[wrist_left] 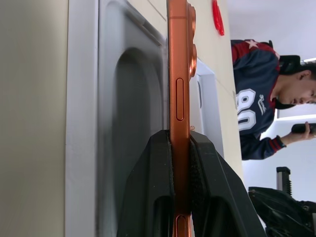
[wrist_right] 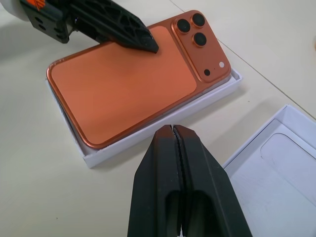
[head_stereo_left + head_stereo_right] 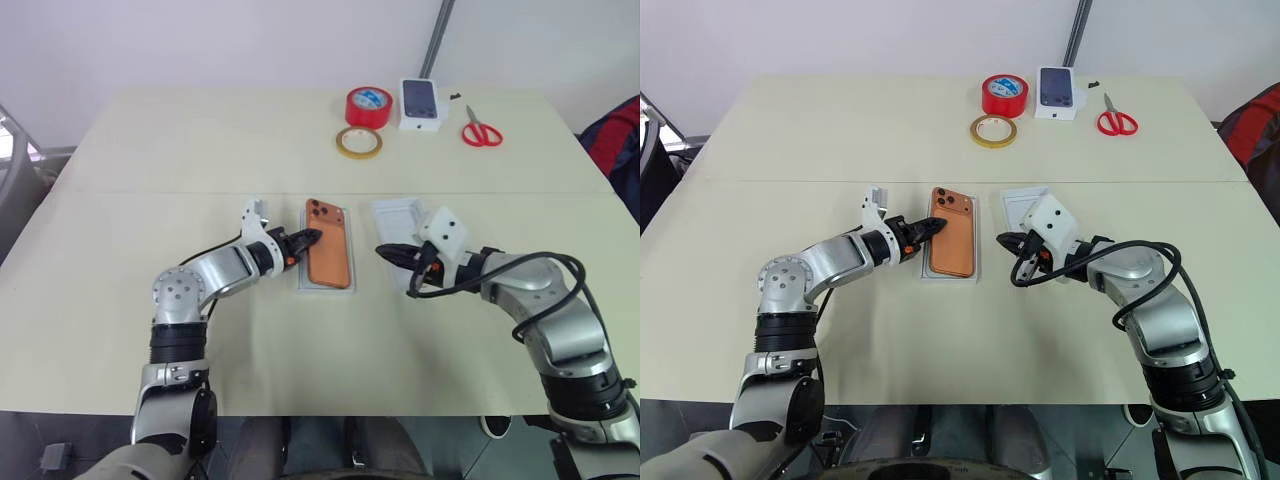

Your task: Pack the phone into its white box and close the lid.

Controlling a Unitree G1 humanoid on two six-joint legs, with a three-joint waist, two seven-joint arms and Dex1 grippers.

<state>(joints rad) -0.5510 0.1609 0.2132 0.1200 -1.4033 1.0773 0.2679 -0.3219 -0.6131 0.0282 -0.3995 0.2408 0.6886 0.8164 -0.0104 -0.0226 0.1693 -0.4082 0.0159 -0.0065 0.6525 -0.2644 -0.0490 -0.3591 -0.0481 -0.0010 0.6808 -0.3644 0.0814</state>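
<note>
Pale beige counter (image 3: 120,330) fills our view. Nearest us, the left gripper (image 3: 312,238) has its fingers clamped on the long edge of the phone (image 3: 328,255), which lies camera side up over the white box (image 2: 163,124), seemingly not fully seated. Just beside it, the right gripper (image 3: 384,251) has its fingers pressed together, empty. Behind that arm sits the lid (image 3: 397,214), hollow side up. Farther back lie two tape rolls (image 3: 366,105), a small white box (image 3: 420,103) and red scissors (image 3: 481,130).
</note>
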